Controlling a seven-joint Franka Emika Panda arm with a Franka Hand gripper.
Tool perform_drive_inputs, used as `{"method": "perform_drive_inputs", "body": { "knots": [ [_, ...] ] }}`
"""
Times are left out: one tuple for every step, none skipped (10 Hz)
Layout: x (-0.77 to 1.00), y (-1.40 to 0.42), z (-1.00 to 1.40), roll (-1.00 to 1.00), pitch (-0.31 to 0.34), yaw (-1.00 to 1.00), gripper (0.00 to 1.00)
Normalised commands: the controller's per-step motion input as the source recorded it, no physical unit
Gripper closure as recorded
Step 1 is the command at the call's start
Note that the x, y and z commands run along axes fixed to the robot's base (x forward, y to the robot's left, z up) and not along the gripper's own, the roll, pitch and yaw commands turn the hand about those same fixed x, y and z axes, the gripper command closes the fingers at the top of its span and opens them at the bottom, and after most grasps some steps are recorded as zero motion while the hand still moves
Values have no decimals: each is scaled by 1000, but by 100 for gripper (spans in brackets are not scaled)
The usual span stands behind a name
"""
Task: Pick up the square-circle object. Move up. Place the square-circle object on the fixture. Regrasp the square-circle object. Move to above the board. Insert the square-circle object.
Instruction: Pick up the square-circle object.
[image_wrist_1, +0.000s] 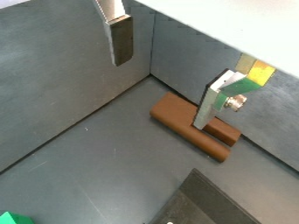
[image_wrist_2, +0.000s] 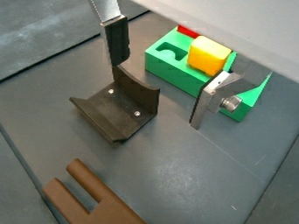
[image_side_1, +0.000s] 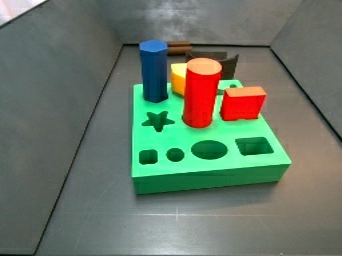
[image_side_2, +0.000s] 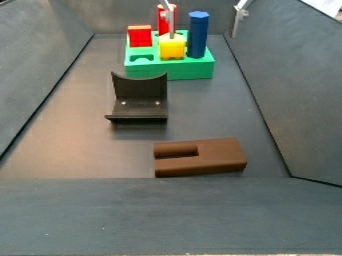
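The square-circle object (image_side_2: 201, 157) is a dark brown block with a notch at one end. It lies flat on the grey floor, near a wall corner in a wrist view (image_wrist_1: 193, 128). My gripper (image_wrist_1: 163, 92) hangs open above the floor, well clear of the object, with nothing between its fingers (image_wrist_1: 121, 42). The black fixture (image_wrist_2: 117, 110) stands on the floor below the gripper (image_wrist_2: 159, 92) and holds nothing. Beyond it sits the green board (image_wrist_2: 176, 72), seen in both side views (image_side_1: 201, 165) (image_side_2: 187, 68).
On the board stand a blue peg (image_side_1: 154, 72), a red cylinder (image_side_1: 201, 92), a red cube (image_side_1: 243, 102) and a yellow piece (image_wrist_2: 209, 54). Grey walls enclose the floor on all sides (image_side_2: 274, 70). The fixture (image_side_2: 138, 98) sits between the board and the object.
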Motion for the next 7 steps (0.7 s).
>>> {"method": "perform_drive_inputs", "body": {
  "knots": [
    [-37, 0, -329, 19, 51, -1000, 0],
    [-26, 0, -343, 9, 56, -1000, 0],
    [-20, 0, -369, 0, 66, -1000, 0],
    [0, 0, -414, 0, 70, -1000, 0],
    [0, 29, -466, 0, 60, -983, 0],
    [6, 111, -460, 0, 33, -911, 0],
    [191, 94, -343, 0, 0, -923, 0]
  ]
}}
